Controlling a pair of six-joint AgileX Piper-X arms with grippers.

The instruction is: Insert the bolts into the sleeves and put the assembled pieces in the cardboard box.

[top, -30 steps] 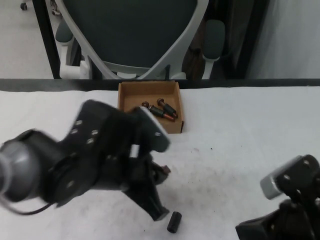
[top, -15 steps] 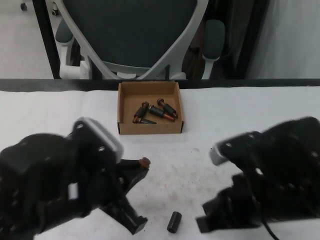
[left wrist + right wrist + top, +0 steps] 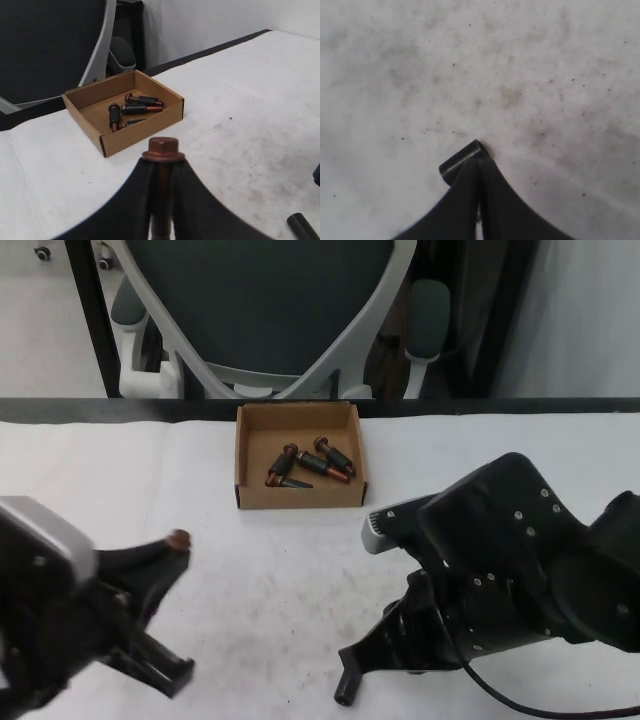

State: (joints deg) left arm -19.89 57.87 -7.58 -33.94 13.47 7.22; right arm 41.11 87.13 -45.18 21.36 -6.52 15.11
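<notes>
My left gripper (image 3: 161,167) is shut on a copper-coloured bolt (image 3: 161,148), head up, held at the bench's near left (image 3: 170,552). A black sleeve (image 3: 302,226) lies on the white bench top near the front edge (image 3: 344,696). My right gripper (image 3: 479,154) is shut, and its tips (image 3: 352,668) hang right over the sleeve (image 3: 456,166), one end of which shows beside the tips. I cannot tell whether they touch. The cardboard box (image 3: 300,496) stands at the back middle and holds several assembled pieces (image 3: 312,464), also seen in the left wrist view (image 3: 132,106).
A black bar (image 3: 500,406) edges the bench's far side, and an office chair (image 3: 270,310) stands behind it. The white cover (image 3: 500,455) lies bare right of the box. The right arm's body (image 3: 520,560) fills the near right.
The left arm has pulled back toward the near left with the bolt. The right arm has swung in from the near right to the sleeve, which has stayed put.
</notes>
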